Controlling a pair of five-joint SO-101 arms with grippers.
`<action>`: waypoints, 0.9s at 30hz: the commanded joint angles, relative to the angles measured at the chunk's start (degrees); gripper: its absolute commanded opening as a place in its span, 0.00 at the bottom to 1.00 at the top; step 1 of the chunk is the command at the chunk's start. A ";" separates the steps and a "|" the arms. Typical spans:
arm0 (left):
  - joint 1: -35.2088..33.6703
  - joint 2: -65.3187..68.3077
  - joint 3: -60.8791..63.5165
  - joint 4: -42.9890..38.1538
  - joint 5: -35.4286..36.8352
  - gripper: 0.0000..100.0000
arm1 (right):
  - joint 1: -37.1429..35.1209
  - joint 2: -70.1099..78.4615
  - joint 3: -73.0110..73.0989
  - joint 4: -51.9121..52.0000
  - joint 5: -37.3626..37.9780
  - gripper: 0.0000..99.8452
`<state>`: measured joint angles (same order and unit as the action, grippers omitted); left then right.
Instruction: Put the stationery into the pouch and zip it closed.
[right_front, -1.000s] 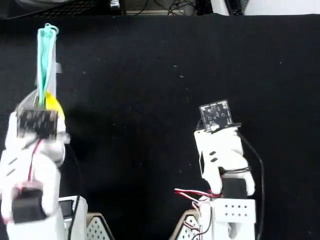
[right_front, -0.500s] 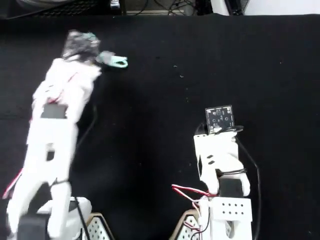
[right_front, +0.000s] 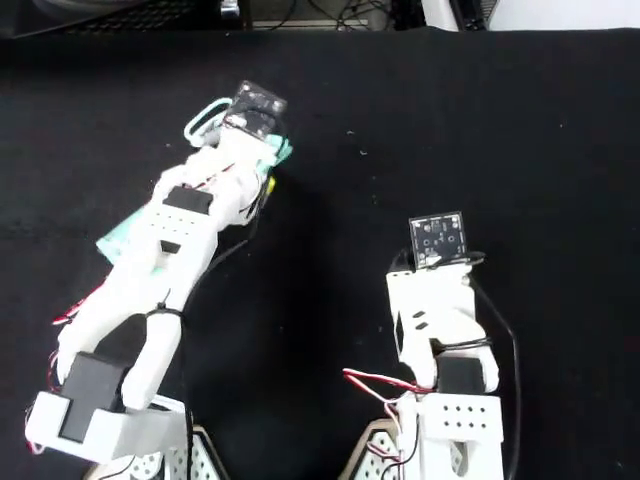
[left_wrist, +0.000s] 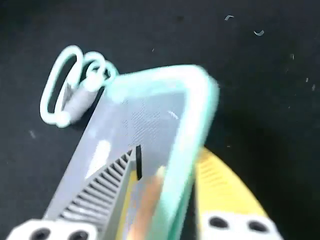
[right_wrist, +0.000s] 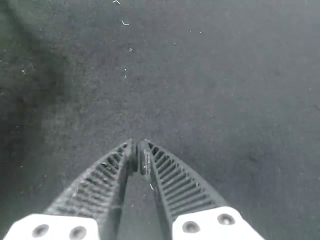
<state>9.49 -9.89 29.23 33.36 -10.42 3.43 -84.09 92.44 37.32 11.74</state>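
Black table (right_front: 540, 150), perhaps cables (right_front: 350, 12) beyond

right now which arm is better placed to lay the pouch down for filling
Left. The left end effector is shut on the mint-edged translucent pouch. The right end effector is shut, holding nothing, over the black tabletop, well apart from the pouch.

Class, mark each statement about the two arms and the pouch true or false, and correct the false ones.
1. The left gripper is clamped on the pouch. True.
2. The right gripper holds a pen. False: it is shut on nothing, above the table.
3. A pale loop hangs at one corner of the pouch. True.
4. The table is white. False: it is black.
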 joint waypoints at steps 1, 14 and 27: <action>2.86 -8.26 -6.90 7.47 5.36 0.23 | 0.53 -0.84 -0.22 -1.14 -0.09 0.01; -4.26 -33.58 4.09 25.49 4.22 0.12 | 0.09 -0.84 3.47 -6.86 -0.09 0.01; -28.62 -53.98 42.51 11.43 -1.05 0.05 | -11.69 -0.75 4.70 -4.84 -0.53 0.01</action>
<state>-15.38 -59.74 66.51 48.48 -10.77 -5.71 -84.09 97.19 31.96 11.74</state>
